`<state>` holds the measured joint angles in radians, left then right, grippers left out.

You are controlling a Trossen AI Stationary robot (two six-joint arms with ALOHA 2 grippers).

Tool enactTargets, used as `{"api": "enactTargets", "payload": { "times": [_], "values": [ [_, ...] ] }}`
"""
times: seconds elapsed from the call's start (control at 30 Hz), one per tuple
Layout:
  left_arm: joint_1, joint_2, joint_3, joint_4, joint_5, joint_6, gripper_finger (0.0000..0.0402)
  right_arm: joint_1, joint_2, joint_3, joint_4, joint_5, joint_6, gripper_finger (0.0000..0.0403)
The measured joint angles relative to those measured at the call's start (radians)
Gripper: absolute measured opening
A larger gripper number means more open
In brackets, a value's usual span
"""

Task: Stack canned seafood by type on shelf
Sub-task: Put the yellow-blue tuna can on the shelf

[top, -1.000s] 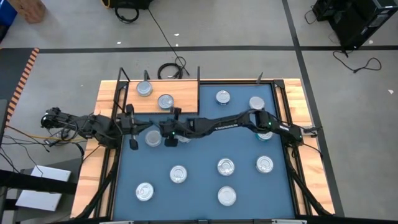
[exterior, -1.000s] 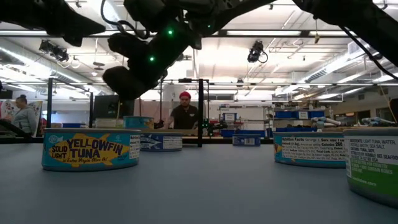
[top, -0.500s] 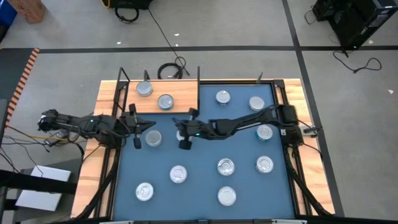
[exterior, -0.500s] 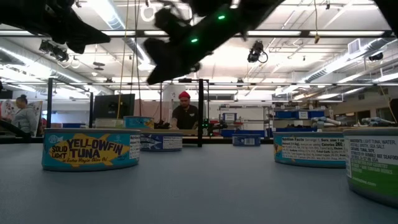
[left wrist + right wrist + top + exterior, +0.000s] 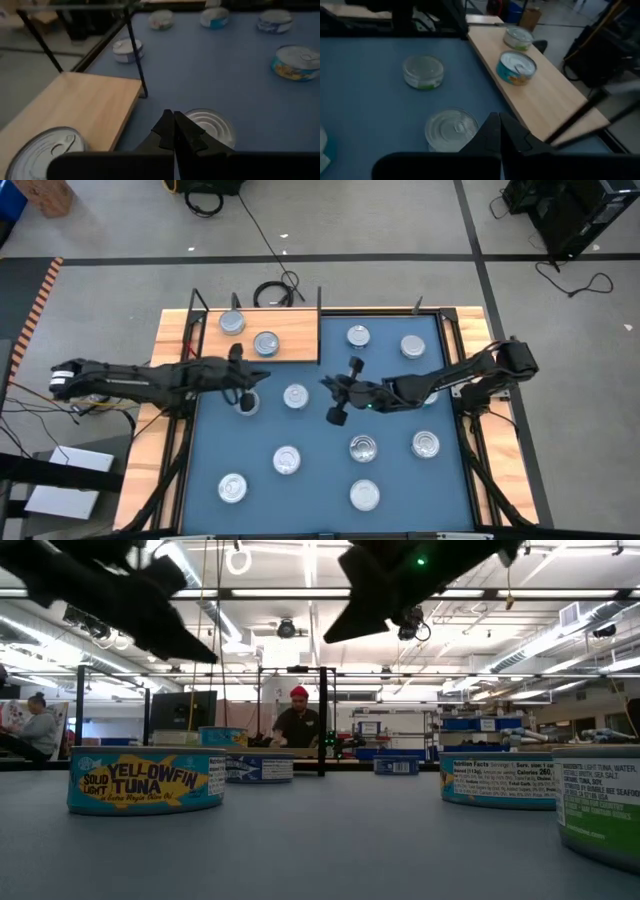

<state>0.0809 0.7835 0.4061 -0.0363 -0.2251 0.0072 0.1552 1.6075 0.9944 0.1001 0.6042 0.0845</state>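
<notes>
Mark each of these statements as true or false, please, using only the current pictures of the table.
1. Two tins stand on the shelf. True: one tin near its far edge and a second tin beside it.
2. The right gripper is holding a tin. False: it is shut on nothing, above the blue mat.
3. The left gripper is shut. True: its fingers meet, above a tin on the mat.
4. All tins are already on the shelf. False: most stand on the mat.
5. A tin in the low view reads yellowfin tuna. True.
</notes>
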Motion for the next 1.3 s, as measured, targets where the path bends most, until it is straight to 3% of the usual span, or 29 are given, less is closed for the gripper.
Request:
{"api": "enactTargets", "payload": {
  "times": [0.13, 0.57, 1.3],
  "values": [
    [0.083, 0.133, 0.053, 0.001, 0.107, 0.022, 0.0000, 0.003, -0.017, -0.024, 0.006, 0.018, 0.010, 0.0000],
    [0.305, 0.453, 0.163, -0.006, 0.133, 0.119, 0.0000, 0.006, -0.008, -0.025, 0.008, 0.024, -0.004, 0.0000],
    [0.493, 0.514, 0.171, -0.007, 0.114, 0.192, 0.0000, 0.008, -0.007, -0.025, 0.011, 0.024, -0.006, 0.0000]
  ]
}}
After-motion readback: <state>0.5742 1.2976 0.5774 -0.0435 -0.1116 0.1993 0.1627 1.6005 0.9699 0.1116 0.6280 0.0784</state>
